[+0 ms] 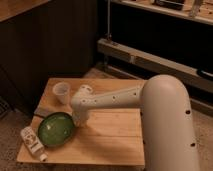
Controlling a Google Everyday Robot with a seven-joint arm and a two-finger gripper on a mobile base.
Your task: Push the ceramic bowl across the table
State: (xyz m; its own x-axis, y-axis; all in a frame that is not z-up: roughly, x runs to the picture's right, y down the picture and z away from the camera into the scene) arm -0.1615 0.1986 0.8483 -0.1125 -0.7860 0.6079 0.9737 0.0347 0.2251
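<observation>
The green ceramic bowl sits near the left front of the light-wood table. My white arm reaches in from the right across the table. My gripper is down at the bowl's right rim, touching or almost touching it. The wrist hides the fingertips.
A small translucent white cup stands at the table's back left. A white bottle with a label lies on its side at the front left edge, next to the bowl. Dark cabinets and a metal rail stand behind the table.
</observation>
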